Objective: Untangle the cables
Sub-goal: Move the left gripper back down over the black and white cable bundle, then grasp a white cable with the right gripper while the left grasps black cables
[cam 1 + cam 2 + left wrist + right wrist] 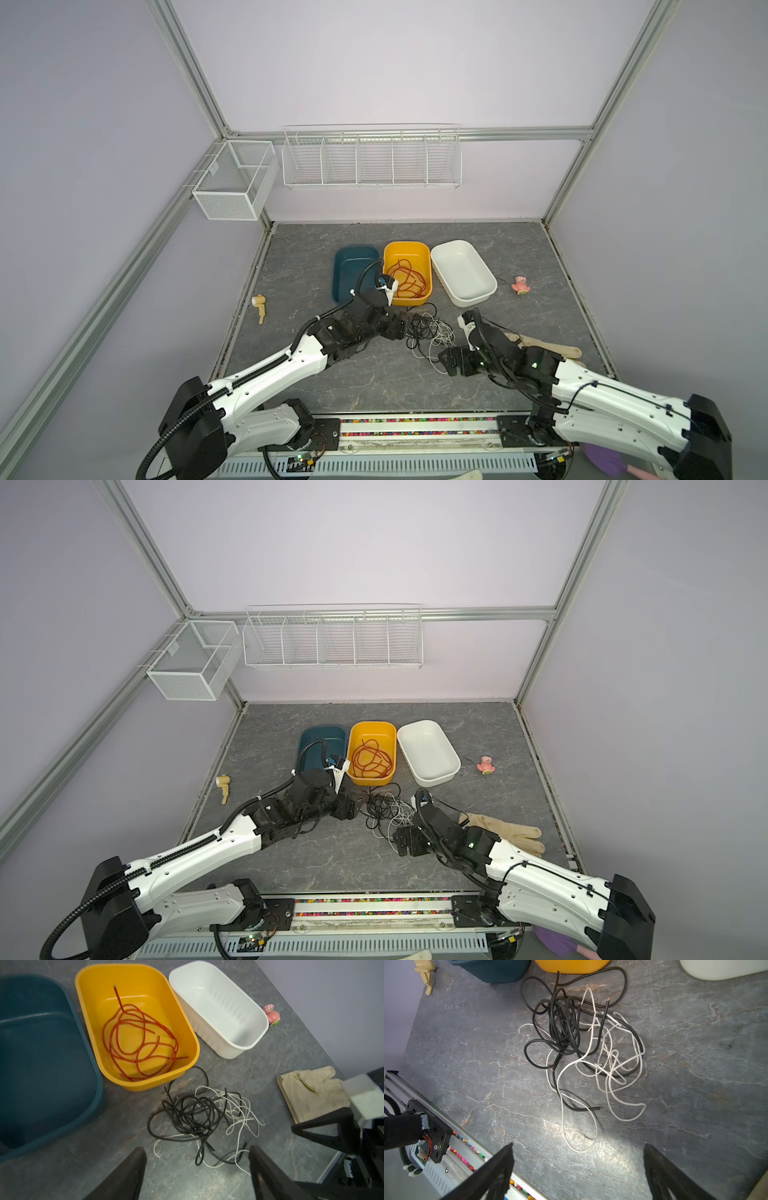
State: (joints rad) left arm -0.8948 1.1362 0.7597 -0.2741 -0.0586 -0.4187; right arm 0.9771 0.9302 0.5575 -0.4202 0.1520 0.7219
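Since the red cable (141,1043) lies coiled alone in the yellow tub (97,1028), beyond the left pincer (197,1169), only the black cable (562,1028) and white cable (608,1076) lie knotted together on the worktop (467,1064), between that pincer and the right pincer (579,1172). Both pincers stand released and empty, flanking the knot, seemingly placed to draw it apart from two sides.

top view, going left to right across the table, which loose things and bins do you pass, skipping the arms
beige toy figure → teal bin → yellow bin → white bin → pink toy
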